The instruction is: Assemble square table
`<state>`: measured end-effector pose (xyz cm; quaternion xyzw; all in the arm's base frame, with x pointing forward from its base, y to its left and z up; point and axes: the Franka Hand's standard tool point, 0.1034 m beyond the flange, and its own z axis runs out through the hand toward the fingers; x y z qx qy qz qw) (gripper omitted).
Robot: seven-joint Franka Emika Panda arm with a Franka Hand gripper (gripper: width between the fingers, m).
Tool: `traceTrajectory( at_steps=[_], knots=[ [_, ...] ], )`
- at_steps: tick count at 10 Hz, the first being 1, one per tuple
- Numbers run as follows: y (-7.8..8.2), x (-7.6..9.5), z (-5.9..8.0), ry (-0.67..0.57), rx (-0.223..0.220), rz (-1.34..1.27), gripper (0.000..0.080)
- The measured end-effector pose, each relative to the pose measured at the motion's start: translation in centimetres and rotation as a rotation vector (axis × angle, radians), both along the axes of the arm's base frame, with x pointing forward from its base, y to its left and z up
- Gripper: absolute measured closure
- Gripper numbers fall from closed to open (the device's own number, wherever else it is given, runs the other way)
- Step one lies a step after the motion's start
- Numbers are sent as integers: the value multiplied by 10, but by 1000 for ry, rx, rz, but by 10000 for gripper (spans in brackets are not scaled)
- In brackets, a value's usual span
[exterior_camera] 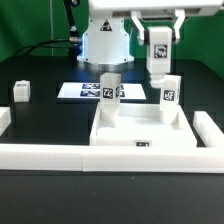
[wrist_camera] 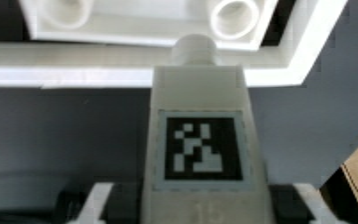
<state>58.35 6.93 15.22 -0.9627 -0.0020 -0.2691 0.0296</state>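
Observation:
The white square tabletop point(exterior_camera: 140, 131) lies tray-side up in the middle of the table. Two tagged white legs stand upright in its far corners, one towards the exterior view's left point(exterior_camera: 110, 90) and one towards its right point(exterior_camera: 168, 93). My gripper point(exterior_camera: 158, 62) hangs just above the right leg, shut on a third white leg point(exterior_camera: 158, 50). In the wrist view that leg point(wrist_camera: 201, 120) fills the middle between my fingers point(wrist_camera: 105, 203), its tag facing the camera and its round tip towards the tabletop's rim point(wrist_camera: 158, 55), beyond which two round sockets point(wrist_camera: 238, 15) show. A fourth leg point(exterior_camera: 21, 92) lies loose on the exterior view's left.
The long low white border rail point(exterior_camera: 100, 157) runs along the front and up both sides. The marker board point(exterior_camera: 82, 91) lies behind the tabletop, in front of the robot's base point(exterior_camera: 105, 40).

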Motion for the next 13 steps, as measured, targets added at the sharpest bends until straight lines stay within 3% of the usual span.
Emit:
traceTrajectory(
  at_steps=[2,4,8,13],
  knots=[
    [7,14,-19,12,5,-14,509],
    [18,13,-40,34,19,-35,509],
    [16,9,-53,56,14,-37,509],
    [12,15,-57,30,2,-47,509]
  ],
)
